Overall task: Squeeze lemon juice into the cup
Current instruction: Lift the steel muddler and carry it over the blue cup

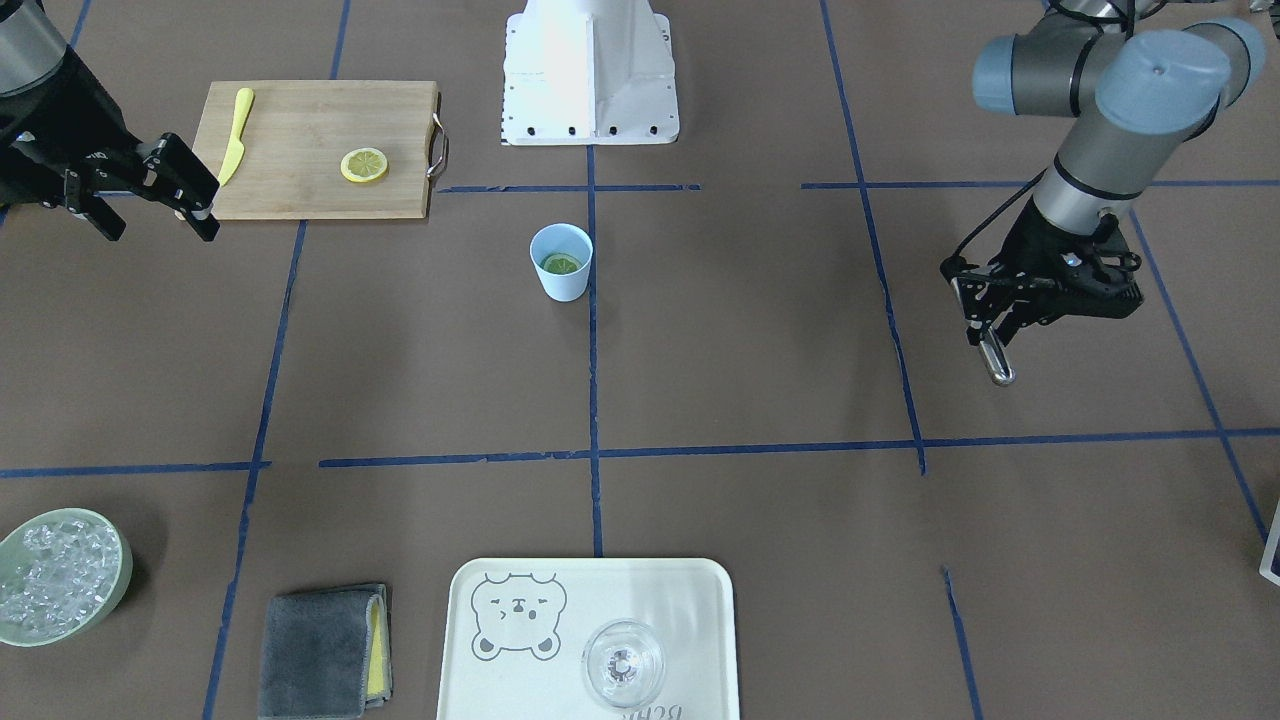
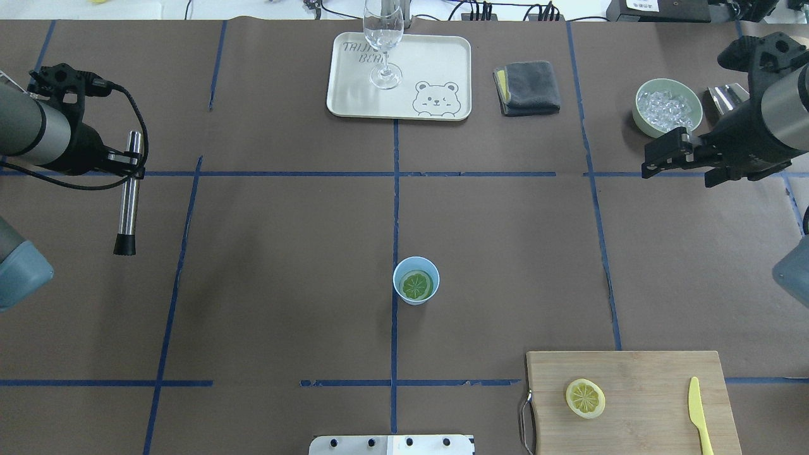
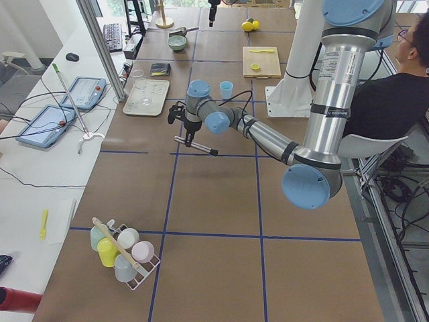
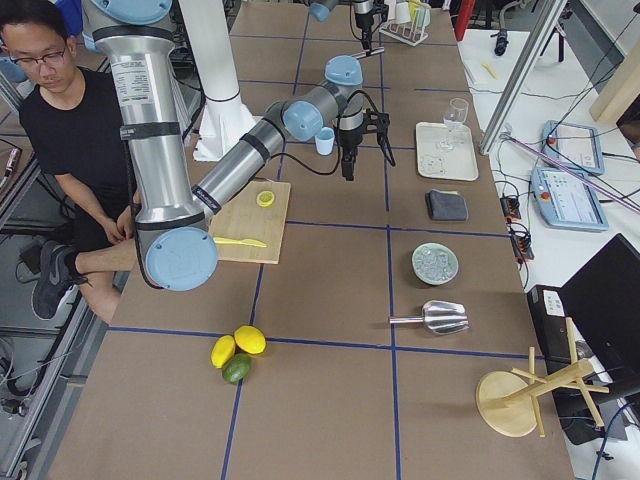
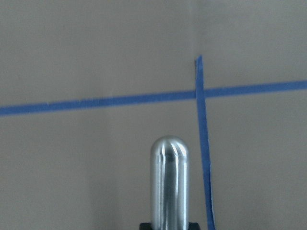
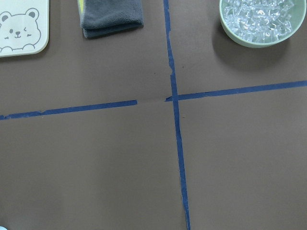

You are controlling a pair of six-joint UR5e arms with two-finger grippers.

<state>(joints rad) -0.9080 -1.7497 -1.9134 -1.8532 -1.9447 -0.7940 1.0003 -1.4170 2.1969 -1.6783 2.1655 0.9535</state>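
The light-blue cup (image 2: 416,280) stands near the table's middle, with one lime slice (image 2: 417,285) lying inside it; the cup (image 1: 561,262) and the slice (image 1: 561,264) also show in the front view. A lemon slice (image 2: 584,398) lies on the wooden cutting board (image 2: 638,379). My left gripper (image 2: 129,165) is shut on a steel rod (image 2: 128,208), held above the table far to the cup's left; the rod's rounded tip (image 5: 169,182) shows in the left wrist view. My right gripper (image 2: 676,175) is open and empty, far to the cup's right near the ice bowl.
A yellow plastic knife (image 2: 698,417) lies on the board. A cream tray (image 2: 354,95) with a clear glass (image 2: 383,44), a grey cloth (image 2: 528,87), a pale green bowl of ice (image 2: 669,106) and a metal scoop (image 2: 727,98) stand along the far edge.
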